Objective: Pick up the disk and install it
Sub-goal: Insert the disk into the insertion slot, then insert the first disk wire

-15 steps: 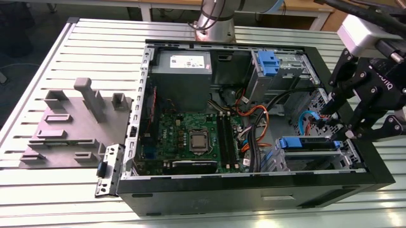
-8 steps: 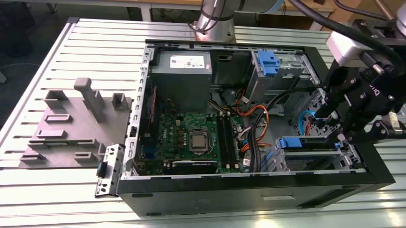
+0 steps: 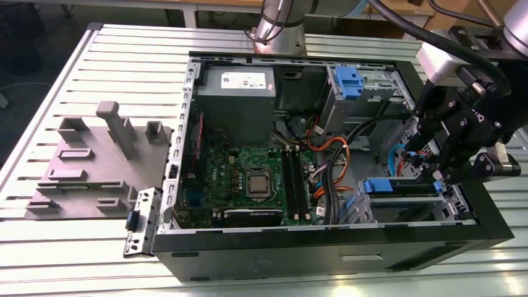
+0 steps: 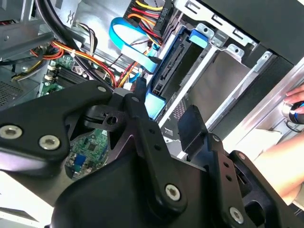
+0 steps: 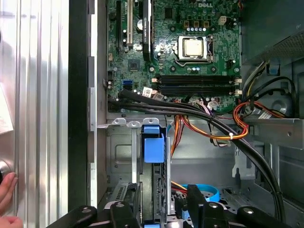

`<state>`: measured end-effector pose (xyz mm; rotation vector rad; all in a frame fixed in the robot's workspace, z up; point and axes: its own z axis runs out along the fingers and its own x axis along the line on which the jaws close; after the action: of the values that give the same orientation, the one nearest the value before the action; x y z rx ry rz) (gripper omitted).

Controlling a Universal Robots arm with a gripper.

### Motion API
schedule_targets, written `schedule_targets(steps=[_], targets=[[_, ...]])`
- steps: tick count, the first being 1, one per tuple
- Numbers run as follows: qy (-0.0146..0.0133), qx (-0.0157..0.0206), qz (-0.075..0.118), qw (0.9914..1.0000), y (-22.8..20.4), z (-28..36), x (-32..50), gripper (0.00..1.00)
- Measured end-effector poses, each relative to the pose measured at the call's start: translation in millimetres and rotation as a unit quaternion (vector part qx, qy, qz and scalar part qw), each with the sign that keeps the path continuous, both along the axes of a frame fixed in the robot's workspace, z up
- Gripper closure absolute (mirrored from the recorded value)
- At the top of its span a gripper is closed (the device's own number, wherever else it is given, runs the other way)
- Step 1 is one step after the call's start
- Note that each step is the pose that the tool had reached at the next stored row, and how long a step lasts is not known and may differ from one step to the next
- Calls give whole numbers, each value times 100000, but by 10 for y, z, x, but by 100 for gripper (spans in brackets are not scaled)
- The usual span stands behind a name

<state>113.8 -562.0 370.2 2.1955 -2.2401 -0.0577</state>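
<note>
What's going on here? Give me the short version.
A robot arm is installing a disk in an open computer case. Its gripper hangs over the drive cage at the exterior view's right, close to the disk, which sits on edge in the cage with its blue rail showing. A person's hand rests outside the case.

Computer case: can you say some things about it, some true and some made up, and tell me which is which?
1. The computer case lies open, with its motherboard showing. True.
2. The disk lies on the table outside the case. False: it sits in the drive cage inside the case.
3. The gripper is at the drive cage, on the exterior view's right. True.
4. A big fan covers the processor. False: the processor is bare in its socket.
</note>
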Motion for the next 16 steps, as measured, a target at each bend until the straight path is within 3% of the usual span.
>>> schedule_targets(steps=[16], targets=[[-90,1,277,100000,0,-21,-1,46]])
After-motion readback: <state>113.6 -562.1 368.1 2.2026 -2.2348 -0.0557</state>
